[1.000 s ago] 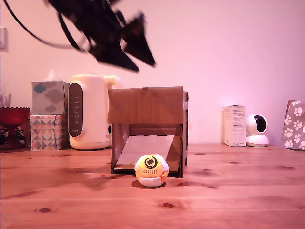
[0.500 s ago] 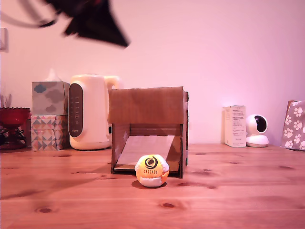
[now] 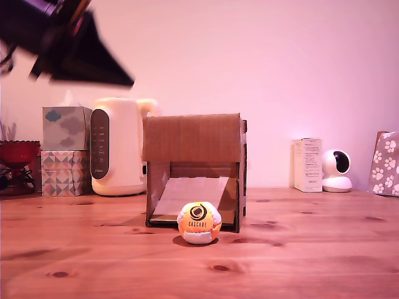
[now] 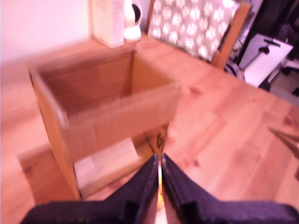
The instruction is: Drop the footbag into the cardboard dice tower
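The footbag (image 3: pixel 199 222), orange, yellow and white with a black CASCADE logo, lies on the wooden table just in front of the lower opening of the cardboard dice tower (image 3: pixel 193 168). My gripper (image 3: pixel 128 81) is a blurred dark shape high at the exterior view's upper left, well above and left of the tower, holding nothing. In the wrist view its two black fingers meet with only a thin slit, so the gripper (image 4: pixel 159 159) is shut. The tower's open top (image 4: pixel 103 88) lies beyond the fingertips. A small orange patch, probably the footbag (image 4: pixel 161 138), shows by the tower's front corner.
A cream kettle (image 3: pixel 115 146) and stacked tissue boxes (image 3: pixel 64 149) stand behind the tower on the exterior view's left, beside a red bowl (image 3: pixel 17 151). At the right are a white carton (image 3: pixel 307 164), a small white camera (image 3: pixel 336 170) and a paw-print fabric (image 3: pixel 386 163).
The gripper has swung from above the tower toward the exterior view's left. Its fingers, spread a second ago, now read as one closed shape. Footbag and tower have not moved.
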Controlling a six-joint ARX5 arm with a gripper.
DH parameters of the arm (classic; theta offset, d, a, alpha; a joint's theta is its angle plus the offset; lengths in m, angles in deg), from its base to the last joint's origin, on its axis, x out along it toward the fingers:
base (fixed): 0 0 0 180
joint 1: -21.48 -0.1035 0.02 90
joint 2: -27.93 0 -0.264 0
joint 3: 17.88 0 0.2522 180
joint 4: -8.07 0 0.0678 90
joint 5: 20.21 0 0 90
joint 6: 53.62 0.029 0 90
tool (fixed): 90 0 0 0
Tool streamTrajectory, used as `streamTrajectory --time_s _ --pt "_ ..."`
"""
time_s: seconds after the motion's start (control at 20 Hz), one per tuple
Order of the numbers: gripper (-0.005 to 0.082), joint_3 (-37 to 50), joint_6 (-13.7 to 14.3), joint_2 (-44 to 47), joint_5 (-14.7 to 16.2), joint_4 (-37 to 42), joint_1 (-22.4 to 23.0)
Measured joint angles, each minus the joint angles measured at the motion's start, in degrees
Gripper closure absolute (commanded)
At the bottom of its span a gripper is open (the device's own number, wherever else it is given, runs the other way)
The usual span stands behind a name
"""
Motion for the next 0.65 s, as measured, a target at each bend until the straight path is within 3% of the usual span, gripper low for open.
streamTrajectory --time_s 0.15,0.45,0.65 --pt "0.0791 5.79 -2.47 -3.13 -2.49 4.90 -0.09" --pt "0.0791 14.73 -4.57 -9.33 -6.51 8.83 -1.55" --pt "0.0791 15.50 -5.49 -11.10 -6.95 7.69 -1.60"
